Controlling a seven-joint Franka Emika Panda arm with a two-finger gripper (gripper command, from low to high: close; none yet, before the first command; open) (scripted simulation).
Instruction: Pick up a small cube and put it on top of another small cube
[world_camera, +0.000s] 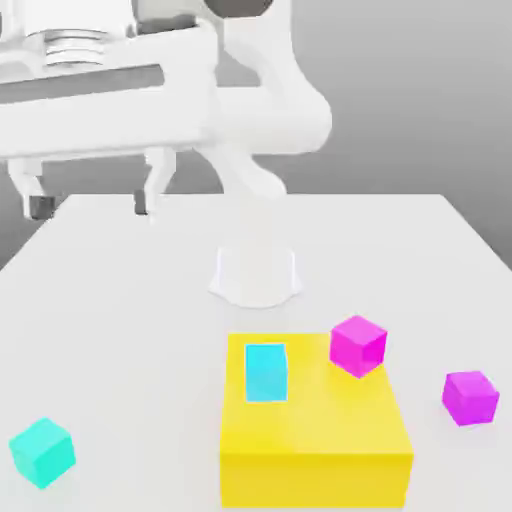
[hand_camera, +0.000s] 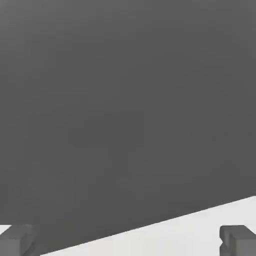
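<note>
The turquoise cube (world_camera: 42, 452) sits alone on open counter (world_camera: 120, 330) at the exterior view's near left. The yellow block (world_camera: 315, 430), well right of it, carries a cyan block (world_camera: 266, 373) and a magenta cube (world_camera: 358, 345).

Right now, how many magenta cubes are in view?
2. One magenta cube sits on the yellow block's far corner; the other rests on the table at the exterior view's right.

We've got a plain white table (world_camera: 120, 330) carrying a big yellow block (world_camera: 330, 440), a small turquoise-green cube (world_camera: 42, 452) and a small magenta cube (world_camera: 470, 397)

The yellow block (world_camera: 316, 430) supports the cyan oblong's (world_camera: 266, 372) base, and the frame just takes in its own bottom edge.
</note>
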